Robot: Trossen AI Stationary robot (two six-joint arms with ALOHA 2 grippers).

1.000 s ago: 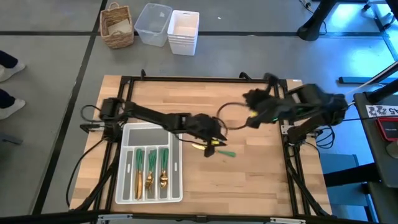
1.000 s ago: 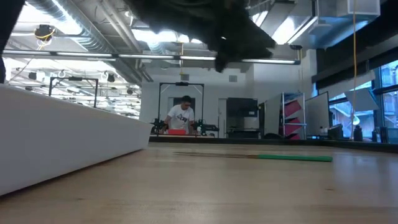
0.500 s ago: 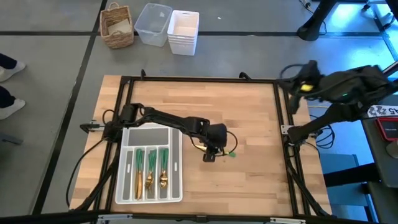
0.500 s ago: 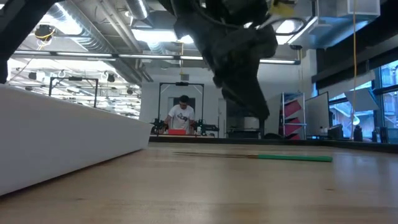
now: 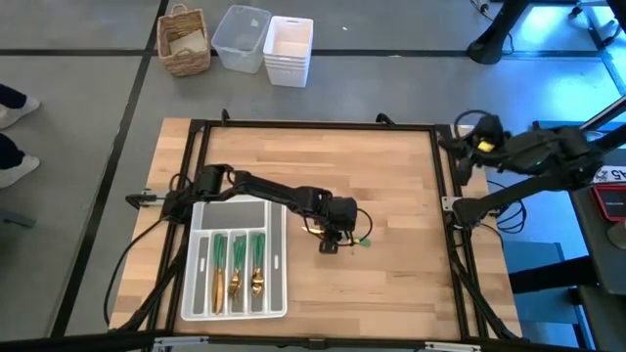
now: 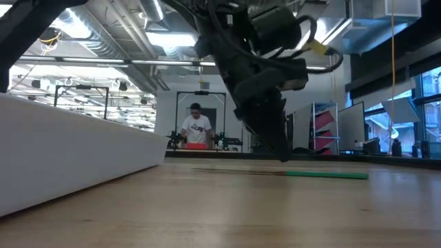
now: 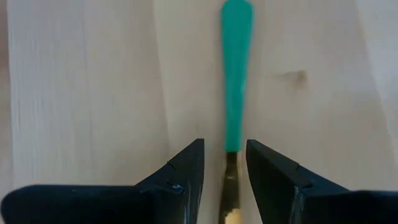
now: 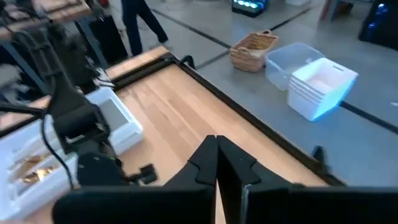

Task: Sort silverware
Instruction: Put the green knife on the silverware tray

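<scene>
Silverware still to be sorted consists of one loose piece (image 7: 236, 81) with a green handle and a gold head, lying flat on the wooden table (image 5: 391, 176) just to the right of the white compartmented tray (image 5: 235, 207); whether it is a fork, spoon or knife cannot be determined, because the head is hidden. In the left wrist view the piece runs lengthwise through the gap between the left gripper (image 7: 224, 165) fingers, with the junction of handle and gold neck lying midway between the fingertips. The left gripper is parted, straddles the piece, and has hold of nothing. In the low view it hangs at the gold end of the piece (image 6: 324, 175), tips close to the table surface. The remaining silverware (image 5: 235, 266) lies in three of the tray's narrow compartments, handles toward the far end. The right gripper (image 8: 216, 146) is closed and empty, moving above the table's right edge. Risk assessment: the piece is thin and lies flush on the wood, so a closure made too high would likely slip off the narrow neck. A grip at the neck, off the balance point, may let the piece pivot during lift. Excess descent would jam the fingertips into the table.
</scene>
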